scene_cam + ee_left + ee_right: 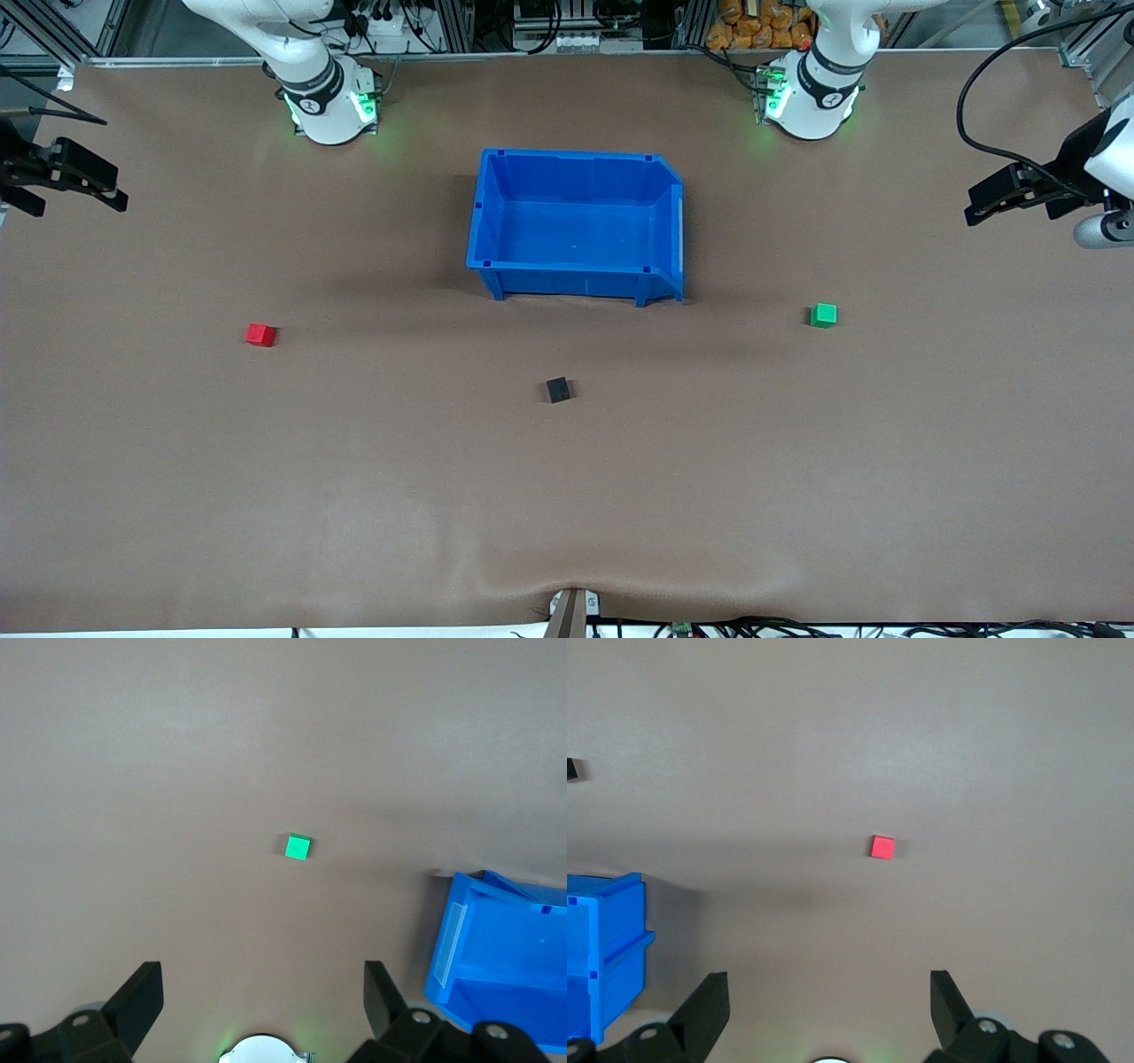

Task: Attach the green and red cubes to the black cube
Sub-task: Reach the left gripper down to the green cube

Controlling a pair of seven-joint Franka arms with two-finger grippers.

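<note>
The black cube point(557, 389) sits on the brown table, nearer the front camera than the blue bin point(576, 279). The red cube point(260, 334) lies toward the right arm's end; it also shows in the right wrist view point(882, 847). The green cube point(823, 315) lies toward the left arm's end and shows in the left wrist view point(298, 847). My left gripper point(974, 211) hangs open and empty high over the table's edge at its own end. My right gripper point(111, 197) hangs open and empty high over its own end. The black cube's edge shows in the right wrist view point(571, 769).
The blue bin is open-topped and empty, standing mid-table between the two arm bases; its corner shows in the left wrist view point(496, 948) and the right wrist view point(602, 948). A cable loops above the left gripper point(966, 106).
</note>
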